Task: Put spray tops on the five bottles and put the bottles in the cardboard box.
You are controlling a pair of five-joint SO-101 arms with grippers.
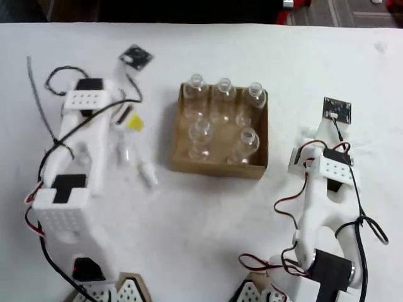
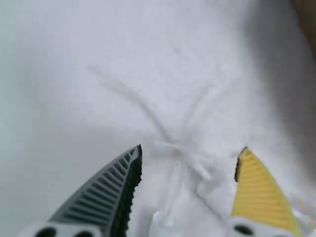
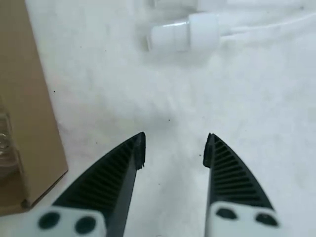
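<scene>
Five clear bottles [image 1: 220,119] stand without tops in the cardboard box [image 1: 217,165] at the table's middle; the front right one leans. White spray tops [image 1: 148,173] with thin tubes lie on the white cloth left of the box. My left gripper [image 1: 129,123], with one yellow and one grey finger, is open just above those tops; in the left wrist view it [image 2: 191,149] straddles a spray top [image 2: 207,187]. My right gripper [image 1: 332,116] sits right of the box. It [image 3: 176,136] is open over bare cloth, with a spray top [image 3: 182,34] lying ahead and the box wall [image 3: 29,113] beside it.
Red and black cables [image 1: 286,204] trail from both arm bases at the front edge. A loose black cable [image 1: 38,107] runs along the far left. White cloth [image 1: 208,226] covers the table in front of the box.
</scene>
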